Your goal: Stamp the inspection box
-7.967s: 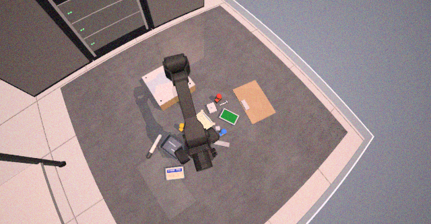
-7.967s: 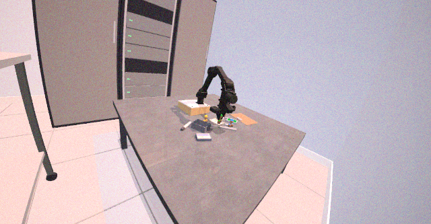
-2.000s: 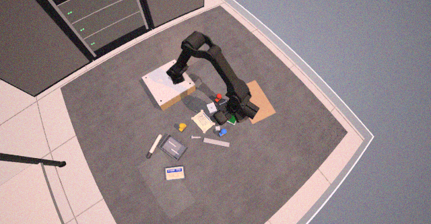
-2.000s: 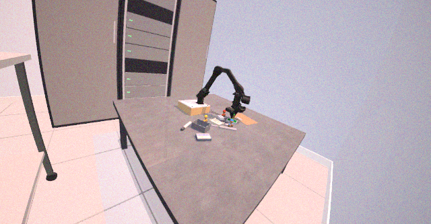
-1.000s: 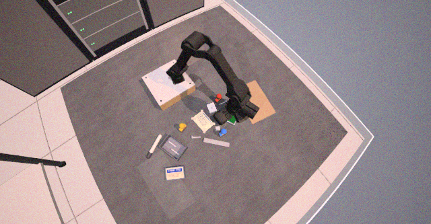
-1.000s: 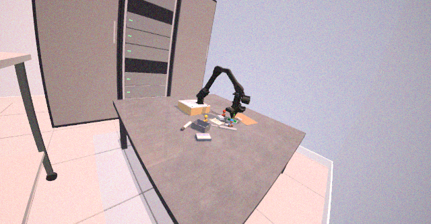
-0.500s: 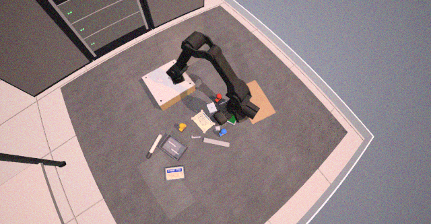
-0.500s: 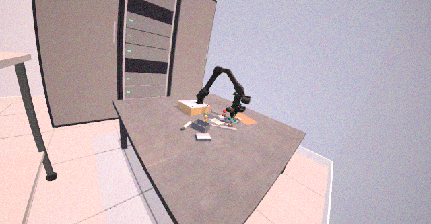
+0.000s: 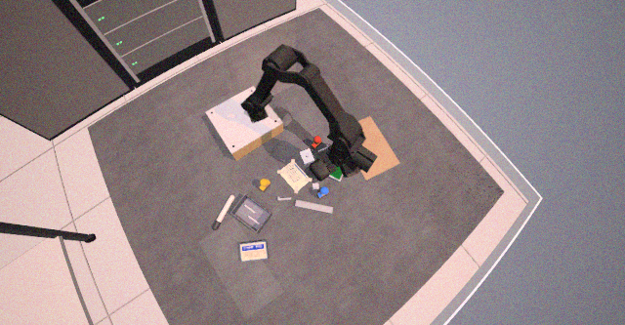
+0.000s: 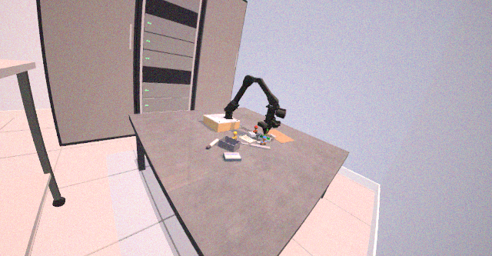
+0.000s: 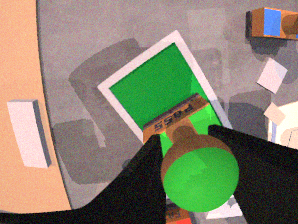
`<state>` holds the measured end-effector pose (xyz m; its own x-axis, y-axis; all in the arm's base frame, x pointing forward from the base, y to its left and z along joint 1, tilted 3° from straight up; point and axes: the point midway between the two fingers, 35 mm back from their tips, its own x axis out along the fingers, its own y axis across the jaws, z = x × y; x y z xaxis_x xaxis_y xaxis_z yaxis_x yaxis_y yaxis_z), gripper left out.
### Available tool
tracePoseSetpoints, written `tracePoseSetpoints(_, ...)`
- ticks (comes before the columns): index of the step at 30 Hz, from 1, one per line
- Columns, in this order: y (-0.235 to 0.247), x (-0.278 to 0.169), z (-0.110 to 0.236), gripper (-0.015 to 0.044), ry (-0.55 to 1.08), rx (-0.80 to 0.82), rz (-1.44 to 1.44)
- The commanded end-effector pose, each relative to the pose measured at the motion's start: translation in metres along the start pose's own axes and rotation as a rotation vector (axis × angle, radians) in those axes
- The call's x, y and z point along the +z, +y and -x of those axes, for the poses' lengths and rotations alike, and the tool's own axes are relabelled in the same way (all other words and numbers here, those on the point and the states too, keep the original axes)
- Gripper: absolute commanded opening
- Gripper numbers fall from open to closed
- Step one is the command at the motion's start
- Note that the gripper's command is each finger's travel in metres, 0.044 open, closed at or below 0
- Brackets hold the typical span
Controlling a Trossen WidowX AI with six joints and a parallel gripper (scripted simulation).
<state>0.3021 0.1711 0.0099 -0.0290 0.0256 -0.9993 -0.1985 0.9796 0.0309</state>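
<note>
One grey counter (image 9: 400, 247) carries everything, with a black arm (image 9: 322, 96) arching from its white-topped base block (image 9: 229, 130) toward 4 o'clock in the top view. An orange-brown mat (image 9: 383, 149) lies just beyond the wrist. Below the wrist sits the green ink pad (image 11: 149, 86) in its white frame. Dark fingers are clamped on the PASS stamp (image 11: 200, 175), whose green knob fills the wrist view; its brown base with lettering rests at the pad's 5 o'clock edge. At 9 o'clock from the pad in the top view lies the cream card (image 9: 294, 176). Nearby stand small red (image 9: 317, 140), yellow (image 9: 264, 183) and blue (image 9: 322, 191) stamps.
</note>
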Motion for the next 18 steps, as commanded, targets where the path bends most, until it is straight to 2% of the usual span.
tracePoseSetpoints(1, 0.0, 0.001, 0.006, 0.0, -0.004, 0.0, 0.0)
tracePoseSetpoints(18, 0.0, 0.001, 0.034, 0.0, -0.004, 0.0, 0.0)
